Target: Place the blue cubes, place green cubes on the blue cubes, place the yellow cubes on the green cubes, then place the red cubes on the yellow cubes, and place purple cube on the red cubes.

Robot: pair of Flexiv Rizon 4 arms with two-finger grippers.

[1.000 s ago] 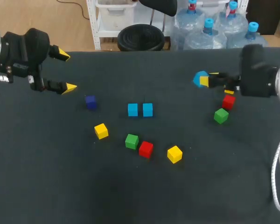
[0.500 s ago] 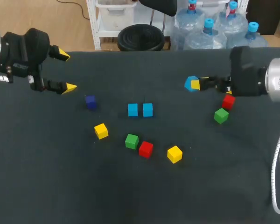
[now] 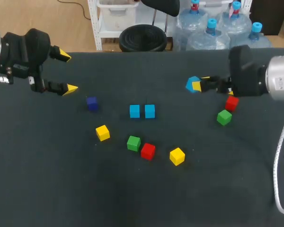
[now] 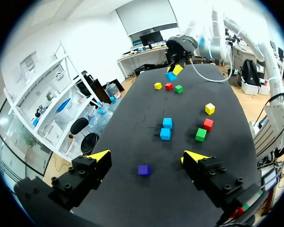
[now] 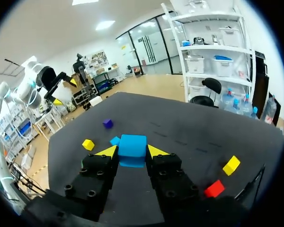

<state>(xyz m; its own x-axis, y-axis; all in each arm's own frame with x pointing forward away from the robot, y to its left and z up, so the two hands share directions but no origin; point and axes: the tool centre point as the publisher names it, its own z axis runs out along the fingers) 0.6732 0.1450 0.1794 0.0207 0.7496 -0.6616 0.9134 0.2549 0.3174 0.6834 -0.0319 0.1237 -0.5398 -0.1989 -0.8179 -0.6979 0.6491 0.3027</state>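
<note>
Between the fingers of the right gripper (image 3: 197, 85), one blue cube (image 3: 191, 83) was clamped from both sides, the yellow tips pressing its opposite faces. In the head view it sat tilted, one corner pointing towards the table's middle, over the far right part of the dark table (image 3: 132, 198). The right arm came in from the right edge behind it.

Just beside that gripper's body lay a red cube (image 3: 232, 103), with a green cube (image 3: 224, 117) close in front of it. A yellow cube (image 4: 157, 85) sat in the same cluster, mostly hidden by the gripper in the head view.

Near the table's middle, two more blue cubes (image 3: 135, 111) lay side by side with only a thin gap between them. Nearer the robot ran a loose row: a second yellow cube (image 3: 102, 133), a second green cube (image 3: 133, 143), a second red cube (image 3: 148, 151) just beside that green one, and a third yellow cube (image 3: 177, 156). The purple cube (image 3: 92, 103) lay alone to the left of the blue pair.

Over the far left corner hung the left gripper (image 3: 66, 72), its fingers spread wide with nothing between them, the purple cube ahead of it.
</note>
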